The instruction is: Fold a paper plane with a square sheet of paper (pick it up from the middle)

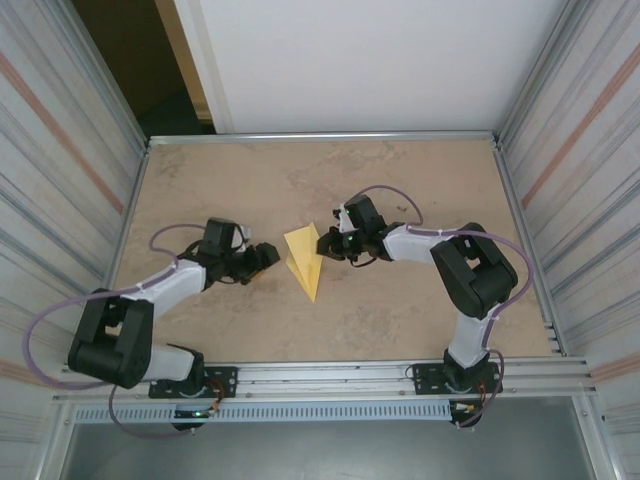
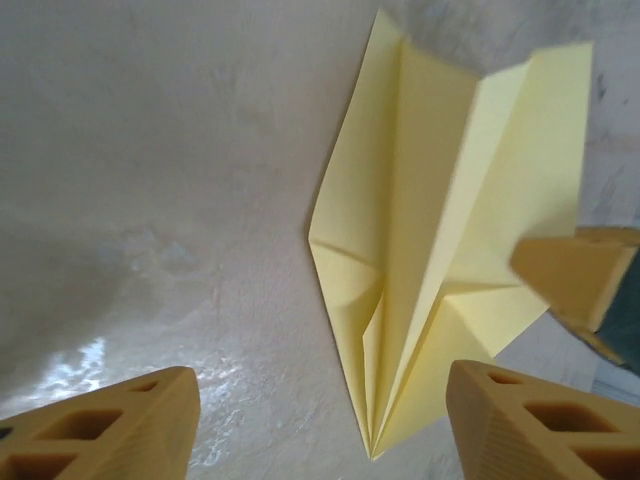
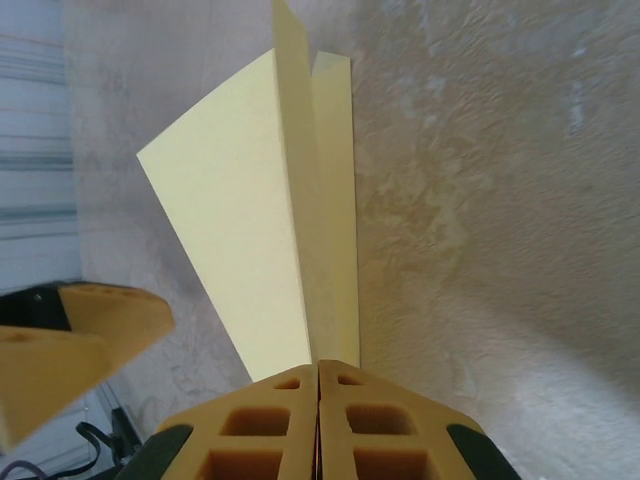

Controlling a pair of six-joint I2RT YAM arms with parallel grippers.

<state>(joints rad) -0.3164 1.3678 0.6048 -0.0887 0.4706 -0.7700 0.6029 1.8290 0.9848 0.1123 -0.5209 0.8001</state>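
Note:
The square sheet of paper is folded into a pale-yellow pointed paper plane (image 1: 305, 258) that lies mid-table with its nose toward the near edge. My right gripper (image 1: 330, 241) is at its far right side. In the right wrist view the jaws (image 3: 318, 366) are pressed together where the raised centre fold of the plane (image 3: 250, 230) runs into them. My left gripper (image 1: 266, 256) stands just left of the plane, open. In the left wrist view its fingers (image 2: 110, 425) are spread wide, and the plane (image 2: 430, 250) lies ahead of them with its nose near the right finger.
The tan marbled tabletop (image 1: 400, 320) has a metal rail along its near edge (image 1: 330, 372) and corrugated walls on both sides. A fingertip of the right gripper (image 2: 578, 275) rests at the plane's edge. A left finger (image 3: 75, 340) is near the plane.

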